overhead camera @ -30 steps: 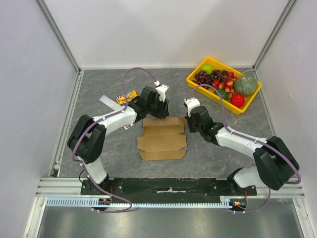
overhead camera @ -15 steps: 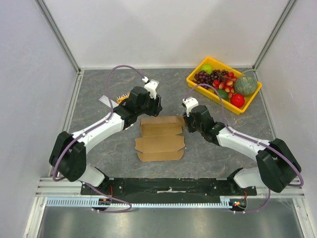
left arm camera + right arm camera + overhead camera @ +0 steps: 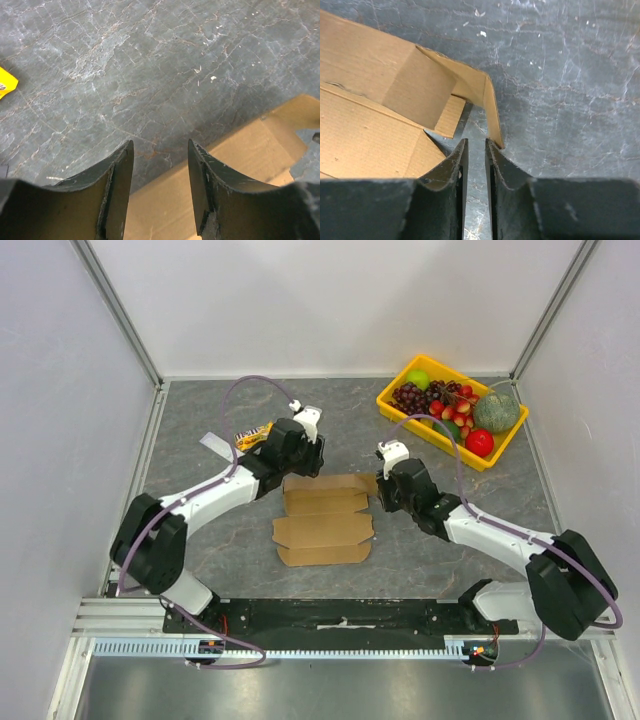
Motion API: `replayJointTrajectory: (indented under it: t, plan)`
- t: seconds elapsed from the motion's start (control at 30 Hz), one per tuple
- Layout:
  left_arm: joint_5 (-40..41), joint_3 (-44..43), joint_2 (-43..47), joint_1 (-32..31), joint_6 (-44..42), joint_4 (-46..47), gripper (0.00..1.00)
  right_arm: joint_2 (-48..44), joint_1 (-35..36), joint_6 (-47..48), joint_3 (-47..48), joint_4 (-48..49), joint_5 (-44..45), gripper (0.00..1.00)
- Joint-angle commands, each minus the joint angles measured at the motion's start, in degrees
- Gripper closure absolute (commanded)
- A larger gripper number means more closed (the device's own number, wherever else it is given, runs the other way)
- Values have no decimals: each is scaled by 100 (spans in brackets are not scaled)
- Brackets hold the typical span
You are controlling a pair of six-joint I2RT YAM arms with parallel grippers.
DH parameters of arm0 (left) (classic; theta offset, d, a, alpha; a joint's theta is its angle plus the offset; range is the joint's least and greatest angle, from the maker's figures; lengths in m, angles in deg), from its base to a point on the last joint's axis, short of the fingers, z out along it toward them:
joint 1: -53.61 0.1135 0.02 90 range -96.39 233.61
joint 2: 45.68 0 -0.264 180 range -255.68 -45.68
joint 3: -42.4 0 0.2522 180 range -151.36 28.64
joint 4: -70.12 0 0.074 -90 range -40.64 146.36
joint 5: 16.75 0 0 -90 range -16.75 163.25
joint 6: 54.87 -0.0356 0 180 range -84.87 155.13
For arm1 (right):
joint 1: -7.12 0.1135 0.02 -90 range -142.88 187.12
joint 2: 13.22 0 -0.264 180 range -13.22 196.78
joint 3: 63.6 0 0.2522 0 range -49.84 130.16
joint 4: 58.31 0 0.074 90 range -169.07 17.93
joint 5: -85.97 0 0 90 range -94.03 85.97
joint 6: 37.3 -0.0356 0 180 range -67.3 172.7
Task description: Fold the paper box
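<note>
Yellow tray (image 3: 432, 435) of fruit (image 3: 455, 405), apart from the opened-out paper box (image 3: 325, 525).

**A:** Where does the top view sit?

**B:** High up at the near side, looking down and forward across the whole grey table (image 3: 350, 405). It's far enough off to take in everything.

**A:** And the wrist views?

**B:** Each looks out past its own fingers, low and very close to the tabletop. The left gripper (image 3: 160, 145) frames the paper box (image 3: 325, 520) at lower right. The right gripper (image 3: 476, 142) frames a raised corner of it at upper left.

**A:** What's shared?

**B:** All three show the box's far edge and the marbled surface beside it.
</note>
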Motion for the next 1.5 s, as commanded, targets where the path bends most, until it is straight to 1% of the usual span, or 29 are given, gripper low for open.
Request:
replayJointTrajectory:
  t: [0.0, 0.23, 0.3, 0.43, 0.53, 0.6, 0.7, 0.83, 1.0, 1.17, 1.33, 1.47]
  plan:
    - [183, -581, -560, 94, -80, 58, 47, 147, -11, -340, -122, 381, 216, 78]
    - [25, -731, -904, 341, 16, 67, 48, 253, -11, -350, -157, 566, 269, 79]
    - [-28, -669, -887, 358, 25, 102, 48, 192, -20, -297, -122, 522, 207, 76]
    - [-46, -625, -860, 358, 34, 128, 48, -185, -11, -148, -8, 373, 111, 65]
    - [-72, -625, -852, 358, 25, 102, 48, -545, -11, 19, 132, 224, 207, 55]
    - [-81, -625, -860, 350, 25, 93, 48, -661, -11, 142, 264, 31, 373, 52]
    - [-81, -616, -852, 358, 17, 85, 49, -679, -20, 309, 405, -180, 506, 50]
    - [-98, -625, -878, 358, 25, 93, 48, -451, -72, 380, 432, -172, 489, 49]
    - [-107, -616, -904, 358, 8, 67, 49, -125, -116, 266, 423, -137, 93, 49]
    - [-133, -590, -939, 358, 8, 67, 49, 103, -125, 275, 309, -76, 172, 50]
    - [-151, -564, -983, 358, 8, 76, 50, 270, -143, 222, 221, 170, 93, 55]
    - [-213, -546, -1019, 350, 17, 58, 50, 402, -160, 178, 194, 179, 58, 62]
